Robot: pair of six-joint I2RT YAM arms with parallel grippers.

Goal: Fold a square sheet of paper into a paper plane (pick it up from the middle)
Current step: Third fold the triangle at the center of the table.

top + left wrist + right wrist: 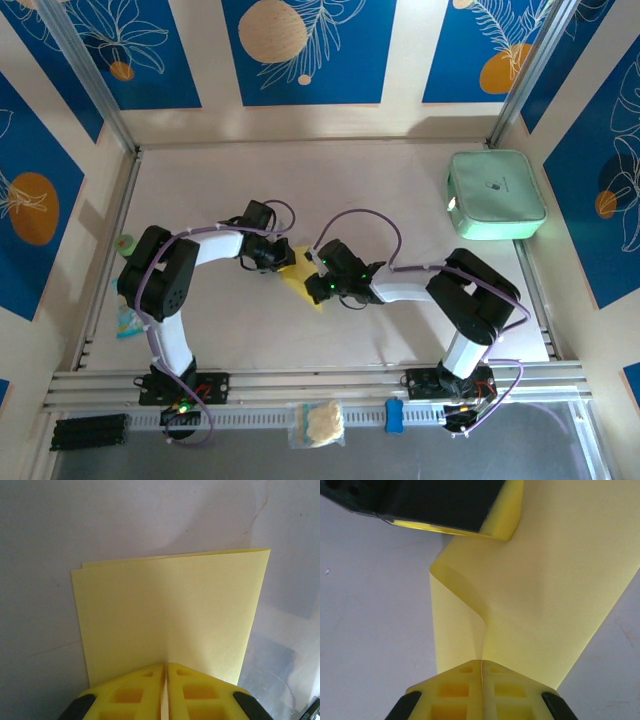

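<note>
Far left edge of the table (380, 180): a small green object (125, 242) and, nearer the bases, a small packet (128, 321) (both too small to identify).

Left arm (170, 290) bends inward toward table centre. Left gripper (285, 258): in the left wrist view its yellow fingers (135, 692) are pressed together on the near edge of the square sheet of paper (170, 610), with only a hairline seam between them. The sheet is folded over. Two layers show along its far edge, slightly offset at the left corner, with the fold on the right side.

In the top view the sheet sits mid-table, between the two grippers and gripped by both. Whether it touches the table surface I cannot tell.

Right gripper (318, 278) meets the sheet from the opposite side. In the right wrist view its fingers (510, 690) are closed flat on the paper's edge, and the sheet buckles into a soft S-curve just beyond the tips. One yellow pad of the left gripper clamps the sheet at the top of that view.

On the front rail, a lumpy cream wad in a clear bag (318, 422), with a blue object (394, 415) just right of it.

Right arm (470, 300) is folded at the elbow. Far right corner: mint-green case (497, 195), well apart from the sheet.
</note>
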